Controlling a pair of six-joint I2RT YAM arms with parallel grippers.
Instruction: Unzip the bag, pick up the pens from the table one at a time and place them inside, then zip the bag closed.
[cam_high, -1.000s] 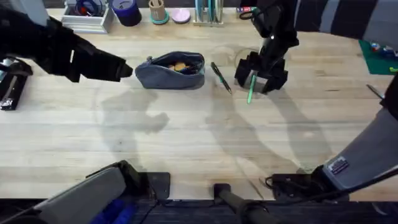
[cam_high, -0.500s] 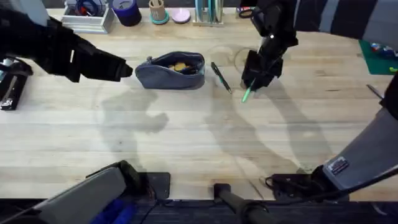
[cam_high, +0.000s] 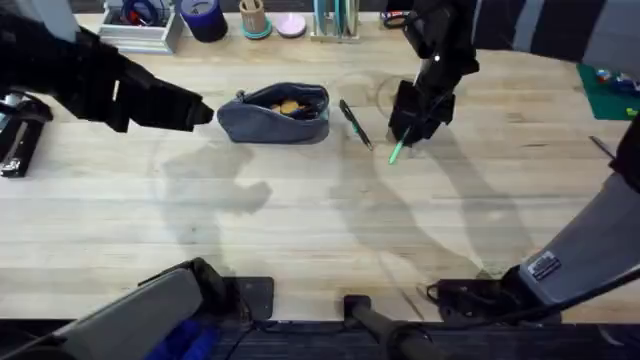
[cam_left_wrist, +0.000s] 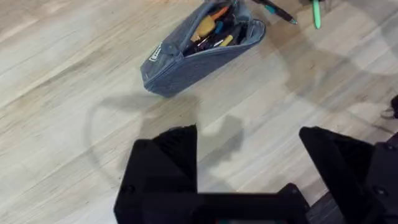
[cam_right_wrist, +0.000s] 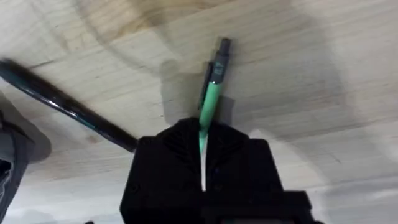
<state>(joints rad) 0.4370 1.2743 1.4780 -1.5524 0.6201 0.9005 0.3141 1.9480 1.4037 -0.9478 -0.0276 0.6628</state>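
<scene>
Now right pincer (cam_right_wrist: 203, 155) is clamped on green pen (cam_right_wrist: 211, 93) just above tabletop (cam_high: 300, 230), right of open bag (cam_high: 275, 112); left pincer (cam_left_wrist: 249, 162) apart. Pen looks light, stiff, slippery; mid-barrel hold suits.

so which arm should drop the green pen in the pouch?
Right. Its tool is already shut on the green pen, beside the open pouch. The left tool is open and holds nothing, on the pouch's far side.

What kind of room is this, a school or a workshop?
Probably a workshop or lab desk: two robot arms work at a wooden table, with a pencil pouch, pens, and a green cutting mat at the edge.
</scene>
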